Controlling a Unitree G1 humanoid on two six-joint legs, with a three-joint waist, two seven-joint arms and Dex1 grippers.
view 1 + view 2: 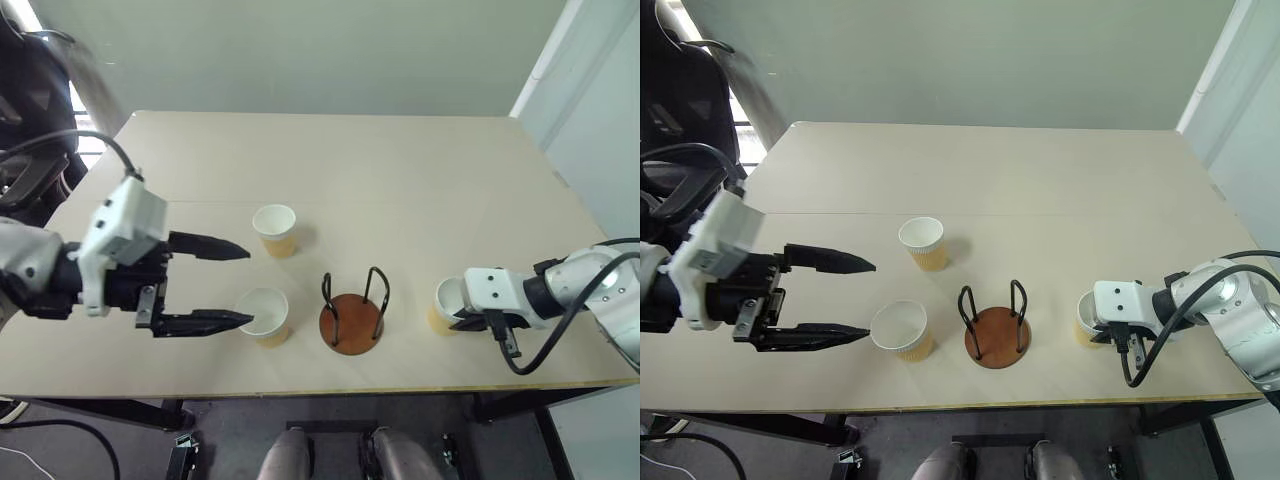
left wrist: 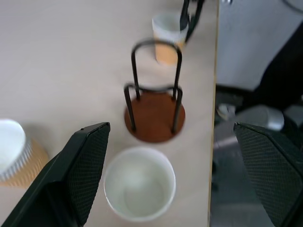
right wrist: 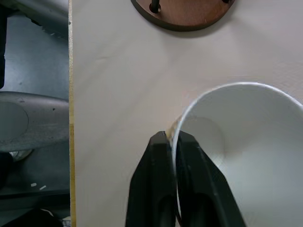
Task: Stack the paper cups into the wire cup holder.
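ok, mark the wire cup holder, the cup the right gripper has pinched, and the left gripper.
wire cup holder [image 1: 351,330]: left eye view, on the disc base.
pinched cup [image 3: 246,142]: right wrist view, on the white inside wall.
left gripper [image 1: 244,286]: left eye view, midway between the open fingertips.

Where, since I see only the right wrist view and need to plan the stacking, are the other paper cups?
Observer: Both stand upright to the robot's left of the wire cup holder: a near cup by the table's front edge and a far cup further back.
Operator: Is the holder empty?
Observer: Yes, nothing sits between its two wire loops.
Operator: What is the left hand doing?
Observer: The left hand is open and points at the near cup.
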